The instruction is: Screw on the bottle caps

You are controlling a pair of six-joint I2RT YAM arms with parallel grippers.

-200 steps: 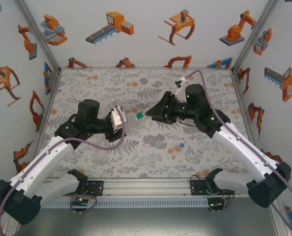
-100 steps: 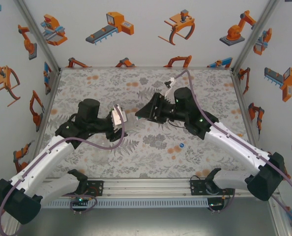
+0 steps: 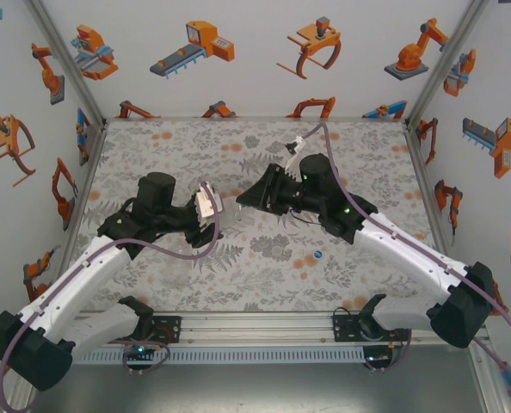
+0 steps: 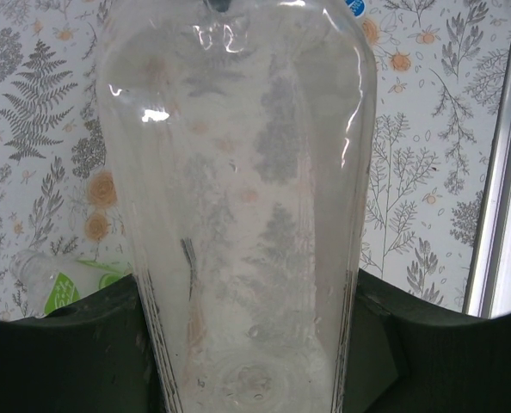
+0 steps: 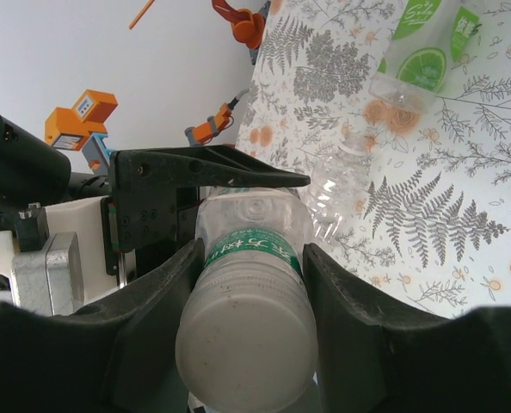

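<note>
Plain bottle [image 4: 238, 198]: I am holding it clamped in the left tool [image 3: 214, 211] over the surface [image 3: 367, 146]. My right tool [image 5: 254, 249] is pressing both sides of the slim bottle [image 5: 247, 335]; the blue cap [image 3: 317, 255] is lying at four o'clock from it.

table [image 3: 178, 146] centre — our left gripper [image 3: 217, 211] and right gripper [image 3: 243, 200] tips facing, close | bottle [image 4: 238, 215] between left fingers [image 4: 83, 344], a separate one between right fingers [image 5: 359, 292] | another bottle [image 4: 62, 288] lying on table beside it | loose cap [image 3: 318, 255] right, nearer our bases
</note>
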